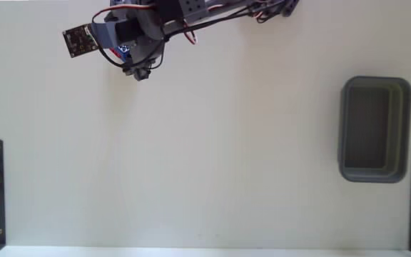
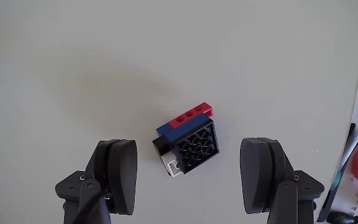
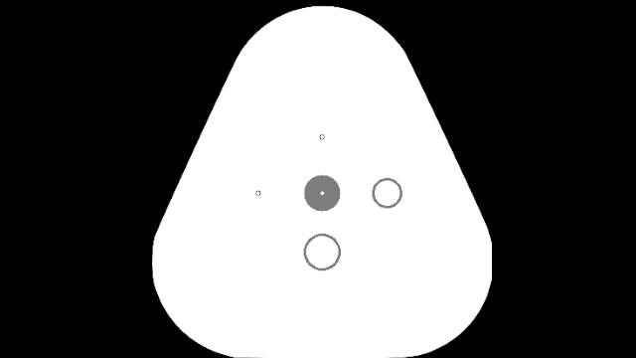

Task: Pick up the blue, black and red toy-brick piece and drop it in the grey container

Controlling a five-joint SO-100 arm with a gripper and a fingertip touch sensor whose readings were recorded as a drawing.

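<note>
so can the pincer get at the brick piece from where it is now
Probably yes: in the wrist view the pincer is open with the brick piece between its two fingers, and nothing else lies near it on the table.

white table [image 1: 191,157]: toy-brick piece [image 2: 188,144], grey container [image 1: 374,128].

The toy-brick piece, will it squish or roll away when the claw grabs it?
Probably not. The toy-brick piece looks like hard, stacked plastic, so it should stay stiff. It lies flat with square sides, so it likely won't roll. The open end effector meets it cornerwise, so it may twist a bit.
</note>
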